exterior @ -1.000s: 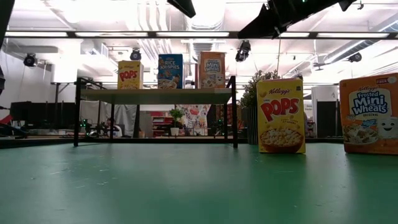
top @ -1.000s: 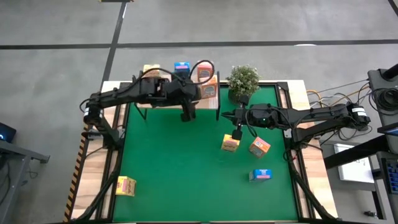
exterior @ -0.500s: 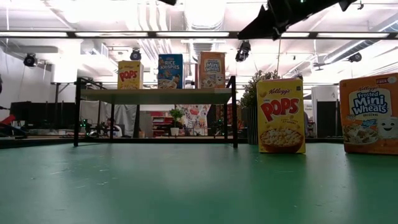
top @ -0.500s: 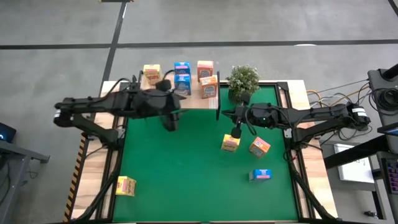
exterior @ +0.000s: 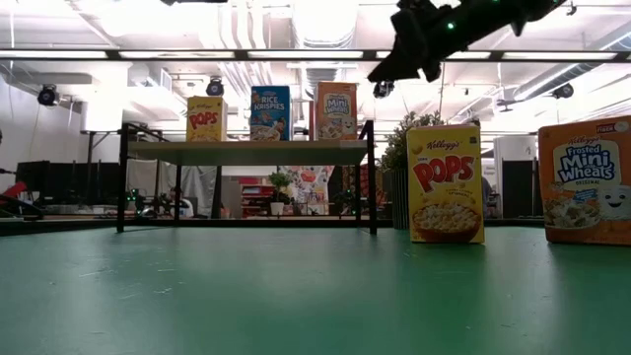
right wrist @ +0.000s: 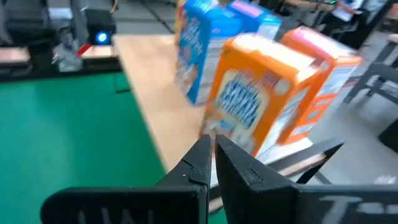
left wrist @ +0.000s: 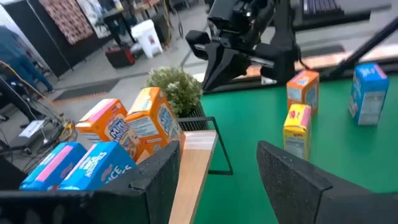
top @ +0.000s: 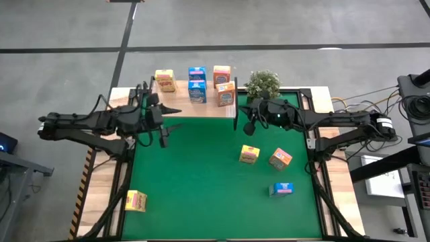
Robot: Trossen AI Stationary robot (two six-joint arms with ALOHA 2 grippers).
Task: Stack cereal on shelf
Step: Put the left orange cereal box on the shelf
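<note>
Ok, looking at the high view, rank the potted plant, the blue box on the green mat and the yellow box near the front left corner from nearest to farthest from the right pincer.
From the right pincer:
1. Potted plant, just behind it at the back edge.
2. Blue box, on the mat's right side, toward the front.
3. Yellow box, far across at the front left corner.

My work surface is a green mat framed in light wood. On the mat stand a yellow box at the near left, another yellow box, an orange box and a blue box. The shelf carries five boxes; the plant stands beside it.
</note>
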